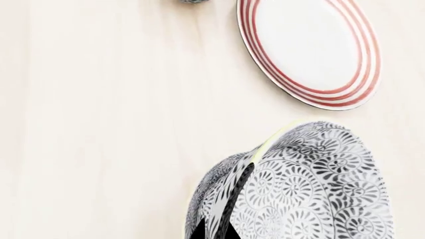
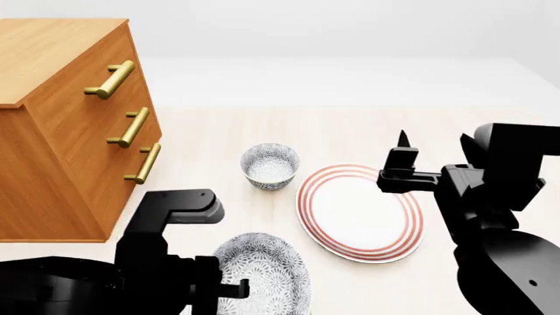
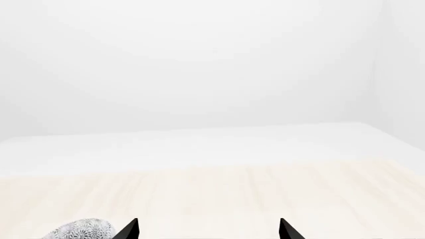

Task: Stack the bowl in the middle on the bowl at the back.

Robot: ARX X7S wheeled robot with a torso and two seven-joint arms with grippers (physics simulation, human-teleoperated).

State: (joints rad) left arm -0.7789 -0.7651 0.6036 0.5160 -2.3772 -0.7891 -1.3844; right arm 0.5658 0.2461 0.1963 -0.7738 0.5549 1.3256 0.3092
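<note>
The left gripper (image 2: pixel 235 289) is clenched on the rim of the bowl in the middle (image 2: pixel 262 272), a small deep round bowl, glossy white and covered in dense grey-blue floral swirls. In the left wrist view a dark finger (image 1: pixel 234 199) lies against the inside of the wall of this bowl (image 1: pixel 312 189), which is tilted, its pale rim edge showing. Just beside it on the pale, faintly grained wooden tabletop (image 2: pixel 350 131) lies a flat round white plate with red rings (image 2: pixel 359 213), smooth and shiny. Farther from the robot stands the bowl at the back (image 2: pixel 270 166), upright, same pattern and shape, apart from the plate's edge.

The right gripper (image 2: pixel 402 157) hangs to the right of the plate; its two black pointed fingertips (image 3: pixel 129 230) stand well apart with nothing between them. At the left is a wooden chest of drawers (image 2: pixel 61 131) with brass bar handles (image 2: pixel 130 126). No writing or labels show anywhere.
</note>
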